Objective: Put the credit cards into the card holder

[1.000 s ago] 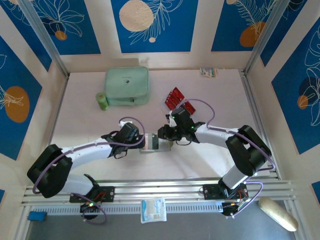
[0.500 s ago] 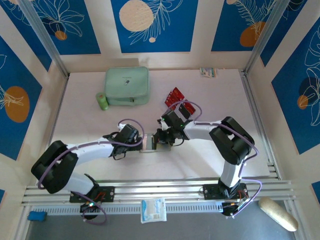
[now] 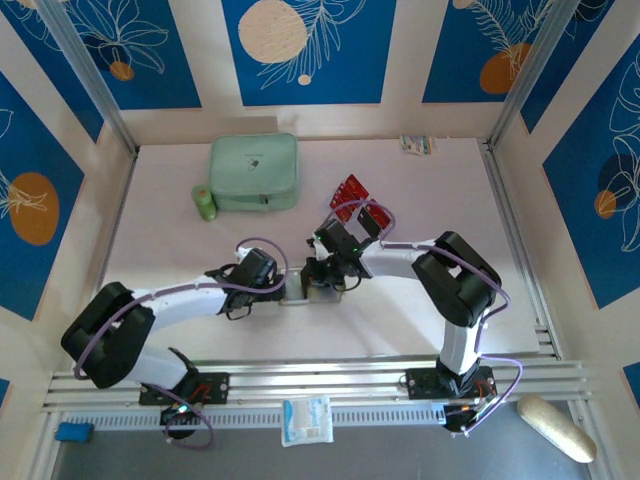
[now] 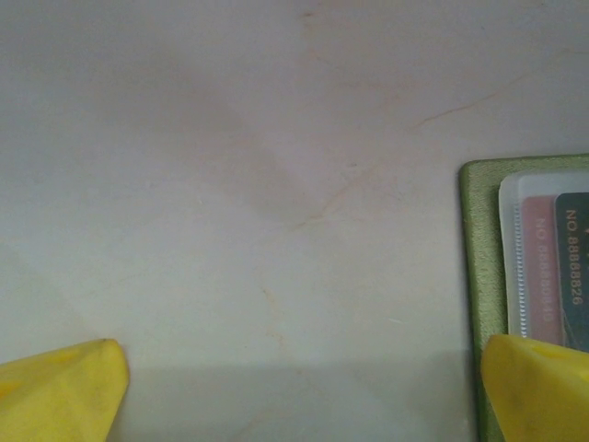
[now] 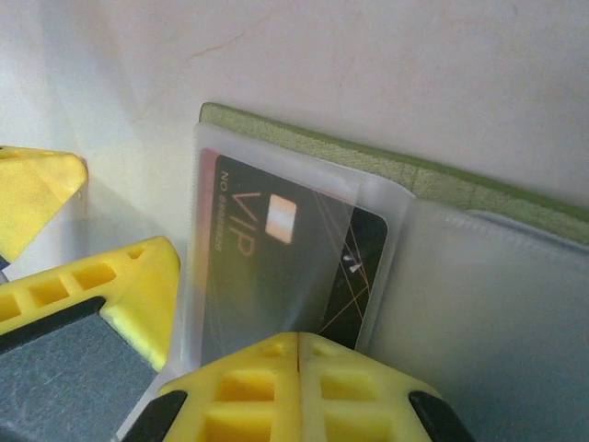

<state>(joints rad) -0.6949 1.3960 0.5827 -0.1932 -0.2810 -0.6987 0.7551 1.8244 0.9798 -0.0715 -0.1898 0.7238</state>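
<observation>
Left gripper (image 4: 304, 387) is splayed wide, touching the holder's (image 5: 368, 166) left edge. The black card (image 5: 285, 267) sits mostly in the clear pocket, its long axis running crosswise to the right gripper (image 5: 299, 368), which is clamped shut at its right end. Red cards (image 3: 352, 196) wait behind and slightly right of the grippers.

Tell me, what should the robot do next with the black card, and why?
Probably nudge the black VIP card a little deeper into the clear pocket of the card holder. The shut right gripper sits at the card's edge, part of the card seems to stick out, and the open left gripper seems to steady the holder.
</observation>
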